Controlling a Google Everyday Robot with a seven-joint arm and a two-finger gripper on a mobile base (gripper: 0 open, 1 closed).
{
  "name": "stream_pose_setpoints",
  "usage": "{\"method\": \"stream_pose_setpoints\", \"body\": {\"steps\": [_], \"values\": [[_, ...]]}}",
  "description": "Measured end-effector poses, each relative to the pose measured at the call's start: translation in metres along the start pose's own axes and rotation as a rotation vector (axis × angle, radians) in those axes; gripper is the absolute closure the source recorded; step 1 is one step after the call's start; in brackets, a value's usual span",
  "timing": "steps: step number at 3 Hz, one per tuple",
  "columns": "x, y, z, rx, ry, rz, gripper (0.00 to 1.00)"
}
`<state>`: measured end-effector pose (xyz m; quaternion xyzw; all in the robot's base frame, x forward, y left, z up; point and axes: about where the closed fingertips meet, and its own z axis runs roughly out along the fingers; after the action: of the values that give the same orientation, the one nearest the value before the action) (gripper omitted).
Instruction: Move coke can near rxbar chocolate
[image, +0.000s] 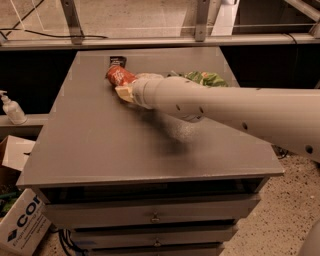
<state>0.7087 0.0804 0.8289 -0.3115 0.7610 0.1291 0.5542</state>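
Camera view: hand (124, 93) (by coke can (119, 76))

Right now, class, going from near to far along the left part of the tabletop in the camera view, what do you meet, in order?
gripper, at the can's near end → coke can → rxbar chocolate. The green snack bag is left out: it lies level with the can.

Grey table (100, 145) carries rxbar chocolate (117, 61), coke can (118, 76) at the gripper (124, 92), and green snack bag (207, 78)
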Motion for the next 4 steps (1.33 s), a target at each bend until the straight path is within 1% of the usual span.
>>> {"method": "stream_pose_setpoints", "body": {"steps": [1, 2, 3, 4], "values": [[-0.007, -0.019, 0.018, 0.032, -0.005, 0.010, 0.82], [-0.018, -0.037, 0.036, 0.062, -0.015, 0.019, 0.59], [-0.026, -0.047, 0.046, 0.078, -0.023, 0.022, 0.36], [-0.028, -0.053, 0.050, 0.091, -0.024, 0.032, 0.12]]}}
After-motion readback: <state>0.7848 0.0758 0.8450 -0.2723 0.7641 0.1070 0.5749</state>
